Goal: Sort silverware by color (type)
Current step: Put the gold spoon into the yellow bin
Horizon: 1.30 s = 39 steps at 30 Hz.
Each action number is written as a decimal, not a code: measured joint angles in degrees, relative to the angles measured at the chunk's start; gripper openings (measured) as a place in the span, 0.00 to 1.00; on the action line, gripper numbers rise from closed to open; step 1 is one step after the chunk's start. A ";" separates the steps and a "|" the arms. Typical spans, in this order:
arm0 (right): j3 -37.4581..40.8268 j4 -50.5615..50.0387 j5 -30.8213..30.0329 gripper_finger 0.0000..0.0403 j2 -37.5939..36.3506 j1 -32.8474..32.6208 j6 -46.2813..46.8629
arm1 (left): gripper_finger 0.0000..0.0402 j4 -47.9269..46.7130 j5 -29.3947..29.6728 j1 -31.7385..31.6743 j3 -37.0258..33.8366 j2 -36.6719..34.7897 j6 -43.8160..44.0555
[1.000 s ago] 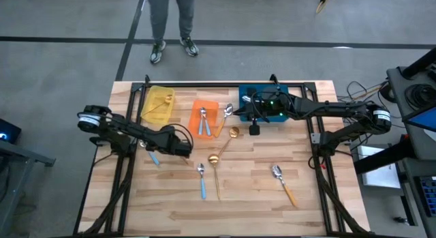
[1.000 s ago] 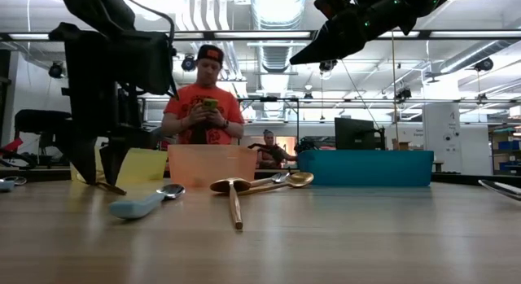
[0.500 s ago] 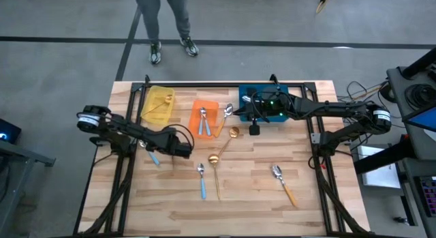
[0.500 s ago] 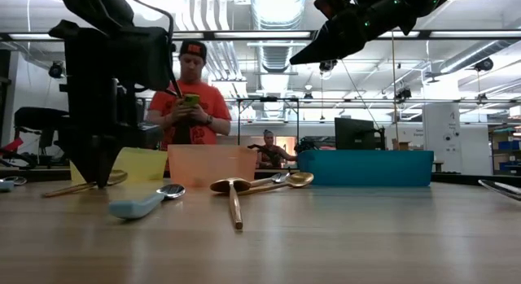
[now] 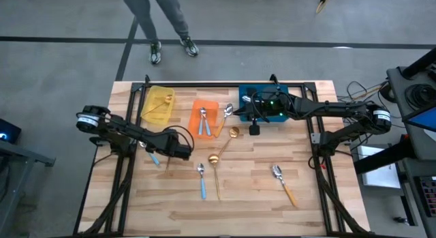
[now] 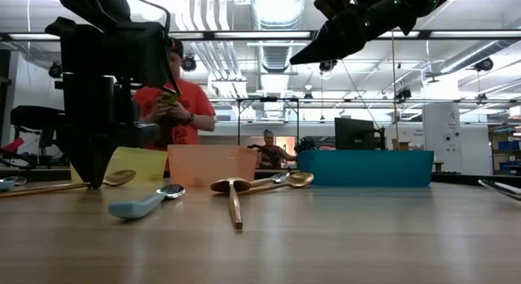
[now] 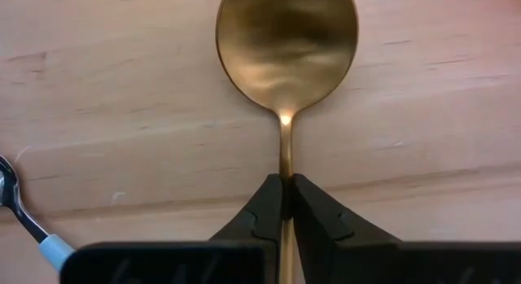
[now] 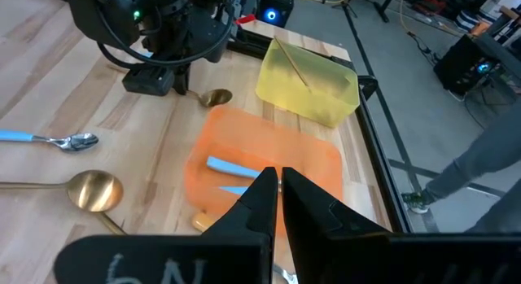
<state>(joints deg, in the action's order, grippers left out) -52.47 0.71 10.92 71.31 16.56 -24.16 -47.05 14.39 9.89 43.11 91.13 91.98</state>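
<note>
Readable text: none in any view.
Right claw housing (image 8: 175,264): pale scrawled marks along its near edge, not legible as letters.
Bins, spoons, worktop (image 5: 245,190): no labels, brands or numbers visible.

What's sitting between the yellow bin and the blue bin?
The orange bin, holding blue-handled spoons, seen in the high view.

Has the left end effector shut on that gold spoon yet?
Shut on it: the left end effector pinches the gold spoon by its handle, just below the bowl.
</note>
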 joint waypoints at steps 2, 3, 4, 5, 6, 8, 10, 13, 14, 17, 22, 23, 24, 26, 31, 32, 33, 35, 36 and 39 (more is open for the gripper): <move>0.00 0.00 -0.02 0.03 0.00 0.00 -0.02 | 0.01 -0.01 0.00 0.07 0.00 -0.05 0.00; 0.00 0.00 0.00 0.03 0.00 0.00 -0.02 | 0.01 -0.04 -0.01 0.12 0.02 -0.17 0.00; 0.00 -0.02 -0.01 0.03 0.00 0.00 -0.02 | 0.01 -0.13 -0.14 0.17 0.09 -0.36 -0.01; 0.00 -0.02 -0.01 0.03 0.01 0.00 -0.04 | 0.00 -0.26 -0.56 0.19 0.18 -0.67 -0.04; 0.00 -0.02 0.00 0.03 0.00 0.00 -0.06 | 0.00 -0.35 -1.43 0.21 0.25 -1.18 -0.10; 0.00 -0.08 -0.01 0.03 0.00 0.00 -0.07 | 0.00 -0.86 -2.99 0.37 0.49 -2.71 -0.70; 0.00 -0.15 0.00 0.03 0.01 0.00 -0.11 | 0.00 -1.96 -2.44 0.36 0.85 -4.83 -1.43; 0.00 -0.15 0.00 0.03 0.00 0.00 -0.37 | 0.00 -3.68 -0.13 0.24 1.03 -8.33 -2.75; 0.00 -0.15 -0.01 0.03 0.02 0.00 -0.39 | 0.00 -3.77 0.30 0.25 1.06 -9.73 -3.40; 0.00 -0.15 0.00 0.03 0.01 0.00 -0.39 | 0.00 -3.84 2.27 0.27 1.11 -13.80 -5.00; 0.00 -0.15 0.00 0.03 0.02 0.00 -0.35 | 0.00 -4.01 7.08 -0.28 1.14 -19.93 -8.09; 0.00 -0.15 0.00 0.03 0.00 0.00 -0.27 | 0.00 -3.97 7.66 -0.66 1.14 -20.93 -8.89; 0.00 -0.14 0.00 0.03 0.02 0.00 -0.11 | 0.00 -3.98 8.12 -1.18 1.14 -22.00 -9.86; 0.00 -0.13 0.00 0.03 0.02 0.00 -0.09 | 0.00 -3.97 9.04 -2.62 1.14 -23.79 -12.26; 0.00 -0.11 0.00 0.03 0.02 0.00 0.11 | 0.00 -3.39 10.96 -7.35 1.16 -27.36 -20.40; 0.00 -0.09 0.00 0.03 0.00 0.00 0.13 | 0.00 -3.30 11.03 -8.65 1.16 -27.86 -22.35; 0.00 -0.07 0.00 0.03 0.02 0.00 0.13 | 0.00 -3.11 11.08 -9.90 1.18 -28.34 -24.25; 0.00 -0.03 0.00 0.03 0.02 0.00 0.11 | 0.00 -3.33 11.08 -12.76 2.04 -28.74 -28.43; 0.00 -0.01 0.00 0.03 0.02 0.00 0.11 | 0.00 -3.42 10.86 -14.27 2.82 -28.74 -31.19; 0.00 0.00 0.00 0.03 0.02 0.00 0.11 | 0.00 -5.30 10.16 -19.52 6.78 -28.30 -39.99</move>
<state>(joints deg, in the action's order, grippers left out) -52.47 0.71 10.92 71.33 16.56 -24.05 -52.35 24.56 -9.63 49.90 62.83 51.99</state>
